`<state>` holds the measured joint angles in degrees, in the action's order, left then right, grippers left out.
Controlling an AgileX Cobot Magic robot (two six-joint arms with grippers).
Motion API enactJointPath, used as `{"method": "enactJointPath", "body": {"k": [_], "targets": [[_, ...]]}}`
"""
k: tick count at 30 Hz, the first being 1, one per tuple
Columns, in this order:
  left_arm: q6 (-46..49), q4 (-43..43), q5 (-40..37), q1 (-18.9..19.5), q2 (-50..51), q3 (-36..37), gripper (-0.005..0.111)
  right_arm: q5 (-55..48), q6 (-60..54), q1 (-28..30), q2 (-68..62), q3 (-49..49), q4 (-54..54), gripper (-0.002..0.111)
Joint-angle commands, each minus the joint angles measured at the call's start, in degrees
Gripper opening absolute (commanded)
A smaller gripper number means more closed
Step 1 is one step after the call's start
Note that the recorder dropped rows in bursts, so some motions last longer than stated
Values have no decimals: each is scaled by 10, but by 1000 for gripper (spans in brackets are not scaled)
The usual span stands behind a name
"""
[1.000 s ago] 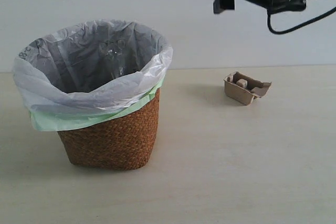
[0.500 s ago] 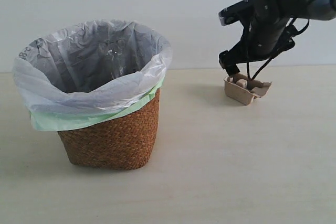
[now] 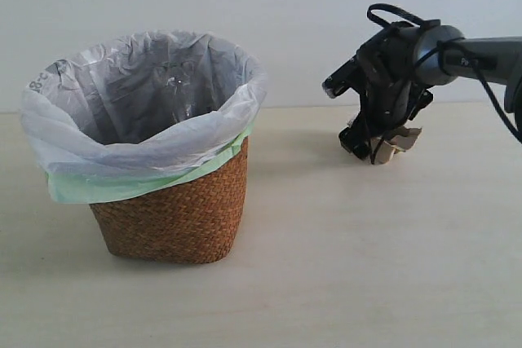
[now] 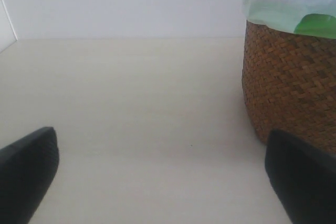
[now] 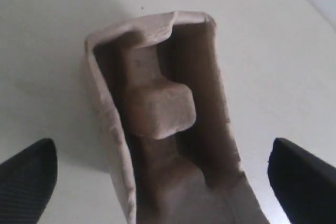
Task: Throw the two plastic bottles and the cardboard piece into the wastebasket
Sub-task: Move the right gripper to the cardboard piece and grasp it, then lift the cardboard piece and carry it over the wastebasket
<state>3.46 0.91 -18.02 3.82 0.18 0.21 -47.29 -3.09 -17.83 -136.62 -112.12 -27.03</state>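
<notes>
right gripper, jaws spread wide, straddles the cardboard; closing off-centre could crush it or flip it away.

There is only one bit of writing, a small dark print on the white bag at the rim of the wastebasket. It looks like an "8" with a dash. The rest is too small to read.
</notes>
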Motion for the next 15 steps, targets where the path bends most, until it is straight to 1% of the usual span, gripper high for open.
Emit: {"method": "enactJointPath", "body": {"k": [1, 3, 4, 6, 8, 9, 15], "targets": [[-5, 1, 4, -4, -2, -2, 108, 11, -3, 6, -14, -8, -23, 94], [-5, 1, 4, -4, -2, -2, 108, 17, 8, 7, -17, -8, -23, 78], [-5, 1, 4, -4, -2, -2, 108, 18, 12, 7, -18, -10, -25, 66], [-5, 1, 4, -4, -2, -2, 108, 18, 12, 7, -21, -10, -25, 38], [-5, 1, 4, -4, -2, -2, 108, 11, 10, 7, -25, -10, -21, 6], [-5, 1, 4, -4, -2, -2, 108, 6, 7, 7, -27, -10, -20, 0], [-5, 1, 4, -4, -2, -2, 108, -28, 24, 7, -12, -10, -20, 0]]}}
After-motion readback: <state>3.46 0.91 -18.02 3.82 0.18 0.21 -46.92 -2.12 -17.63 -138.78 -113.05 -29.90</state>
